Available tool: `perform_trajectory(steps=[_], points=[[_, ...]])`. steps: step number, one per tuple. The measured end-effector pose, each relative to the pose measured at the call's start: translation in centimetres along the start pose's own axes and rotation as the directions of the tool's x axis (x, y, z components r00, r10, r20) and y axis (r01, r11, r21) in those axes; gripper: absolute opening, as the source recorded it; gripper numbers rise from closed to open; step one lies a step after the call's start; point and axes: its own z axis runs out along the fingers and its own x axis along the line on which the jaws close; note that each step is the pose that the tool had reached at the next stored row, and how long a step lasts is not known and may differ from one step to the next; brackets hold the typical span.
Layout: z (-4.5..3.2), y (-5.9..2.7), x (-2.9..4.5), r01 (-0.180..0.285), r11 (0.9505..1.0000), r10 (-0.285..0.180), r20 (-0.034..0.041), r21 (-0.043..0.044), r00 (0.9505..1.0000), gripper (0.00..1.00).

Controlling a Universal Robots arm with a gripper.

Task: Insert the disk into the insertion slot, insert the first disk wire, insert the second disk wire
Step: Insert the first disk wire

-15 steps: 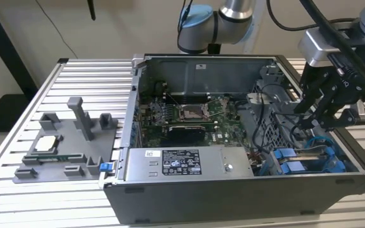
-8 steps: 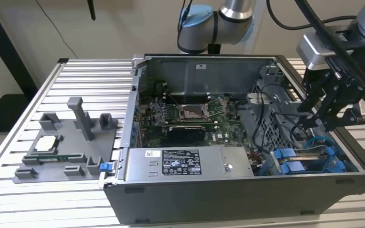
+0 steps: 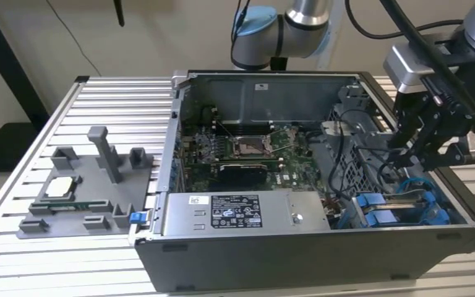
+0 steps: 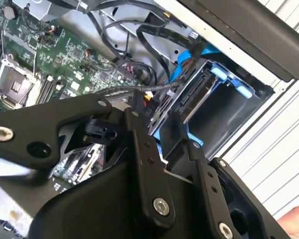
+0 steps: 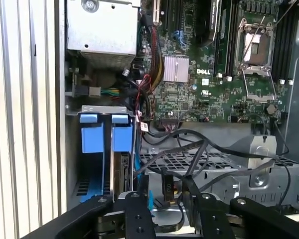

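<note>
The disk (image 5: 121,174) sits on edge inside the insertion slot (image 3: 394,210), between the bay's bright blue rails (image 5: 95,139). The second wrist view shows its rear edge (image 4: 197,97) framed in blue. My gripper (image 3: 419,162) hangs over the rear end of that bay, at the exterior view's right. Between its black fingers (image 5: 134,211) stands a small black connector of a disk wire (image 5: 168,186), and the gripper is shut on it. In the second wrist view the connector (image 4: 154,107), with orange and red leads, lies right against the disk's rear edge.
The open computer case (image 3: 303,247) holds a green motherboard (image 3: 237,148) and a grey metal box with a sticker (image 3: 246,213). Loose black cables (image 5: 204,149) loop over a perforated cage beside the bay. A grey fixture (image 3: 89,185) stands on the slatted table at the exterior view's left.
</note>
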Motion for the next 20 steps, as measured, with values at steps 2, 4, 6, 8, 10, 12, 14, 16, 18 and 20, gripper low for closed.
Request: perform_trajectory(steps=[2, 4, 6, 8, 10, 12, 14, 16, 18, 20], points=[[0.01, 0.2, 0.01, -0.003, 1.0, 0.003, -0.0001, 0.0013, 1.0, 1.0], [0.04, 0.31, 0.02, -0.005, 1.0, 0.005, -0.0003, 0.0022, 1.0, 1.0], [0.11, 0.35, 0.03, -0.006, 1.0, 0.006, -0.0004, 0.0032, 1.0, 1.0], [0.2, 0.36, 0.05, -0.007, 1.0, 0.007, -0.0007, 0.0052, 1.0, 1.0], [0.28, 0.37, 0.07, -0.006, 1.0, 0.006, -0.0005, 0.0076, 1.0, 1.0], [0.29, 0.37, 0.08, -0.006, 1.0, 0.006, -0.0006, 0.0077, 1.0, 1.0], [0.3, 0.37, 0.08, -0.006, 1.0, 0.006, -0.0005, 0.0077, 1.0, 0.0], [0.3, 0.37, 0.08, -0.006, 1.0, 0.006, -0.0005, 0.0077, 1.0, 0.0], [0.3, 0.38, 0.08, -0.006, 1.0, 0.006, -0.0005, 0.0077, 1.0, 0.0], [0.31, 0.37, 0.08, -0.006, 1.0, 0.006, -0.0005, 0.0077, 1.0, 0.0]])
